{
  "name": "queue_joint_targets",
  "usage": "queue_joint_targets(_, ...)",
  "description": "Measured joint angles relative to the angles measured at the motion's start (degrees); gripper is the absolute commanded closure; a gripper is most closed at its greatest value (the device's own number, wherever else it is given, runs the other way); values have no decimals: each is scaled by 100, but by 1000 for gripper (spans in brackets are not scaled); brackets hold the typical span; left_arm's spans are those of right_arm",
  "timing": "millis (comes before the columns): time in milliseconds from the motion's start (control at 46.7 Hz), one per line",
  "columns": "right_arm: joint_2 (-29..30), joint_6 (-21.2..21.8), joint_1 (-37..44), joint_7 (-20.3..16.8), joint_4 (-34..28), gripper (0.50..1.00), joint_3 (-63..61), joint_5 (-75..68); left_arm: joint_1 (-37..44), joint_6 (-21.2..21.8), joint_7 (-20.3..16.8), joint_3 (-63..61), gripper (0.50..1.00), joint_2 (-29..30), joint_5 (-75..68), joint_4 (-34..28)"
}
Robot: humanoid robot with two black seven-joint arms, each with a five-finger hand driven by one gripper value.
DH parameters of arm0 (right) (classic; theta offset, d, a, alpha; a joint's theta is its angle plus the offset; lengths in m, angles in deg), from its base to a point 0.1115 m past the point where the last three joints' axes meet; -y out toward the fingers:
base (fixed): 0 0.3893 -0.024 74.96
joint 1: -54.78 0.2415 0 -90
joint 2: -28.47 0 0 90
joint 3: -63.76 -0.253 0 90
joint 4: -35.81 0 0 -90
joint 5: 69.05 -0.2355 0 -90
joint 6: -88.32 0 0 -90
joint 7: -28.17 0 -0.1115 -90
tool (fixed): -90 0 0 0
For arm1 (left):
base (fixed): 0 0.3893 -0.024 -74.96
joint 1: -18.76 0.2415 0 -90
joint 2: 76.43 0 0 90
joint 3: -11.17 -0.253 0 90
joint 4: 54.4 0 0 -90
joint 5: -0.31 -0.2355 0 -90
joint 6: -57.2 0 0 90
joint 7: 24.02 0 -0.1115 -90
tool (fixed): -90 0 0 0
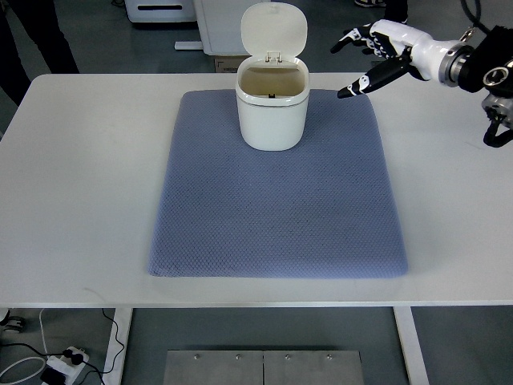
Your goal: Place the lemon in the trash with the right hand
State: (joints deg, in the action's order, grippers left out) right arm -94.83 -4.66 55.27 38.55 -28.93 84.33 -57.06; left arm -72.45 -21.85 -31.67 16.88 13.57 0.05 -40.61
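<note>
A white trash bin [272, 108] stands upright at the far middle of the blue-grey mat [276, 208], its lid [274, 32] flipped up and open. The inside of the bin is dim and I see no lemon anywhere on the table or in the hand. My right hand [370, 56] comes in from the upper right and hovers above the table to the right of the bin, level with its rim. Its white and black fingers [361, 83] are spread and hold nothing. The left arm does not show.
The mat lies on a white table [80, 184]. Beyond the far edge stand white equipment [216, 24] and a person's dark legs [36, 36] at the upper left. Cables and a power strip [64, 362] lie on the floor below the near edge.
</note>
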Motion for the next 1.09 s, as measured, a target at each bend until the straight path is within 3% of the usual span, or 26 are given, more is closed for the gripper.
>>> queue_joint_targets(257, -718, -6, -1417, 310, 66, 507, -1344, -157, -1, 2, -2, 0, 500, 0, -1, 1)
queue_joint_targets(428, -815, 13, -2548, 338, 77, 511, -2385, -1074, -1, 4, -1, 0, 500, 0, -1, 1)
queue_joint_targets(514, -811, 14, -2985, 607, 140, 519, -2749, -1219, -1, 4, -2, 0, 500, 0, -1, 1)
queue_joint_targets(663, -664, 10, -3361, 896, 388, 515, -3113, -1333, -2, 2, 0, 0, 500, 0, 0, 1)
queue_joint_targets(835, -366, -17, -3810, 881, 745, 502, -3659, -2232, -3, 1, 0, 0, 500, 0, -1, 1)
queue_joint_targets(1091, 310, 7, -3896, 798, 1415, 500, -3973, -2383, -1, -2, 0, 0, 500, 0, 0, 1)
